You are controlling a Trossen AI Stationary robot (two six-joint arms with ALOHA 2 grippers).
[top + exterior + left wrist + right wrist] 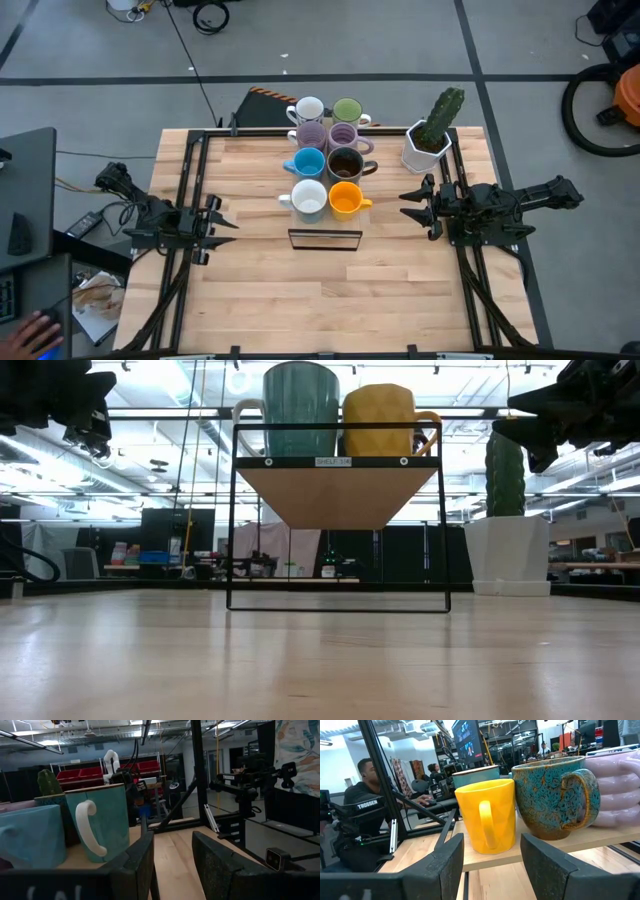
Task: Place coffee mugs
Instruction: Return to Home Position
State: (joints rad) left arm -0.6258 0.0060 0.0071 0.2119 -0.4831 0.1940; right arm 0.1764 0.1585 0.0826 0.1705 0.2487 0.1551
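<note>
Several coffee mugs stand in two rows on the wooden board of a black-framed shelf (pixel 325 240) in the middle of the table. They include a white mug (pixel 309 198), an orange one (pixel 345 198), a blue one (pixel 308 162), a dark brown one (pixel 345 163), a lilac one (pixel 312 134) and a green one (pixel 347 110). My left gripper (pixel 228 219) hovers open at the table's left side, pointing toward the shelf. My right gripper (pixel 408 200) hovers open at the right side, facing the orange mug (pixel 487 815). Nothing is between either pair of fingers (pixel 142 862) (pixel 447 865).
A cactus in a white hexagonal pot (pixel 430 140) stands at the table's far right, close to my right arm. The shelf board sits raised on its wire frame (pixel 338 490). Bare wood lies in front of the shelf. A person's hand (pixel 40 330) shows off the table's left near corner.
</note>
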